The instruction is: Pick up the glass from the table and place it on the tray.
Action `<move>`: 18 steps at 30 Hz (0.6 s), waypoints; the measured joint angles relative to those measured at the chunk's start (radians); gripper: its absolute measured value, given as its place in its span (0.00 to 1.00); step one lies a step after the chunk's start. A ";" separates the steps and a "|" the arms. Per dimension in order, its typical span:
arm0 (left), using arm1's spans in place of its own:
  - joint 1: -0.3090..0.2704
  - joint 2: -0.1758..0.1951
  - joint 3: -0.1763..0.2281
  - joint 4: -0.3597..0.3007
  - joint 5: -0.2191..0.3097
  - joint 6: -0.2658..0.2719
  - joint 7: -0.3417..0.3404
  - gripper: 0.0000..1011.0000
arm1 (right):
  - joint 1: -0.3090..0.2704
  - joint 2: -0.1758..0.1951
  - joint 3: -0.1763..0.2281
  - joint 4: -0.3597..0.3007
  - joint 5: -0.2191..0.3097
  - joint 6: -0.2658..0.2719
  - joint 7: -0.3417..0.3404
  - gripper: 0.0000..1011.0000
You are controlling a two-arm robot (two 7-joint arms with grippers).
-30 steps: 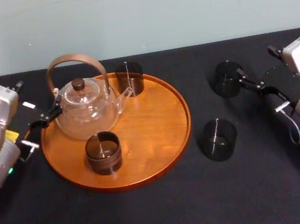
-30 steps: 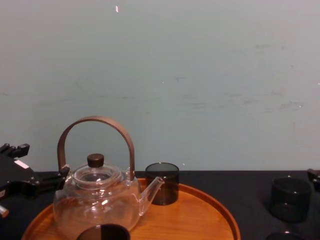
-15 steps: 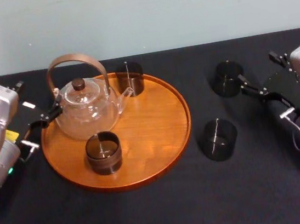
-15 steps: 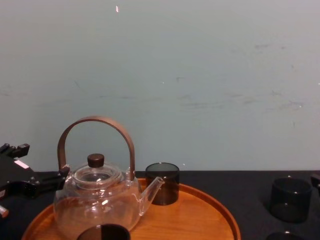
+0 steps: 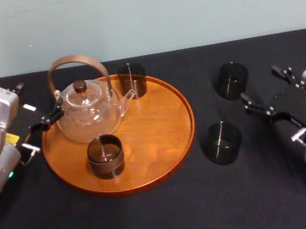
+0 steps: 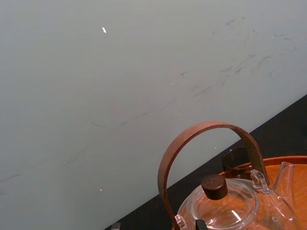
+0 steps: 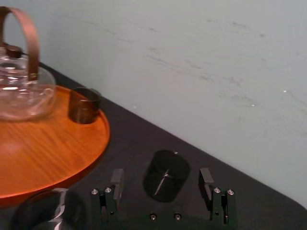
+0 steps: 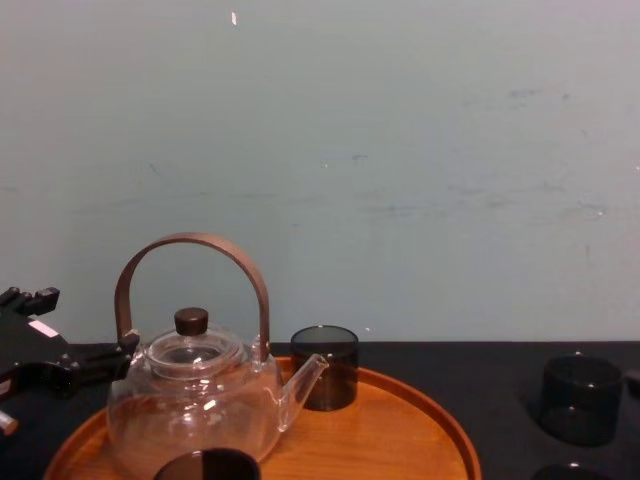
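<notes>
Smoky glass (image 5: 232, 80) stands just beyond the wide-spread right gripper (image 5: 259, 84)

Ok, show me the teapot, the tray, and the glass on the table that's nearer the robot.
Teapot (image 5: 88, 116), head view, on its clear glass body.
Tray (image 5: 154, 126), head view, on the bare wood beside the teapot.
Nearer glass (image 5: 224, 142), head view, on the middle of its dark body.
</notes>
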 joint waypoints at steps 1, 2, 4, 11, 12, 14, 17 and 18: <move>0.000 0.000 0.000 0.000 0.000 0.000 0.000 1.00 | -0.009 0.003 0.003 -0.008 0.001 0.000 0.002 0.99; 0.000 0.000 0.000 0.000 0.000 0.000 0.000 1.00 | -0.019 0.007 0.005 -0.017 0.003 0.000 0.005 0.99; 0.000 0.000 0.000 0.000 0.000 0.000 0.000 1.00 | -0.046 0.015 0.012 -0.042 0.007 0.001 0.013 0.99; 0.000 0.000 0.000 0.000 0.000 0.000 0.000 1.00 | -0.106 0.030 0.020 -0.098 0.017 0.013 0.050 0.99; 0.000 0.000 0.000 0.000 0.000 0.000 0.000 1.00 | -0.111 0.031 0.019 -0.101 0.018 0.015 0.055 0.99; 0.000 0.000 0.000 0.000 0.000 0.000 0.000 1.00 | -0.120 0.031 0.017 -0.111 0.018 0.026 0.069 0.99; 0.000 0.000 0.000 0.000 0.000 0.000 0.000 1.00 | -0.126 0.029 0.012 -0.118 0.018 0.040 0.084 0.99; 0.000 0.000 0.000 0.000 0.000 0.000 0.000 1.00 | -0.128 0.028 0.011 -0.119 0.017 0.043 0.089 0.99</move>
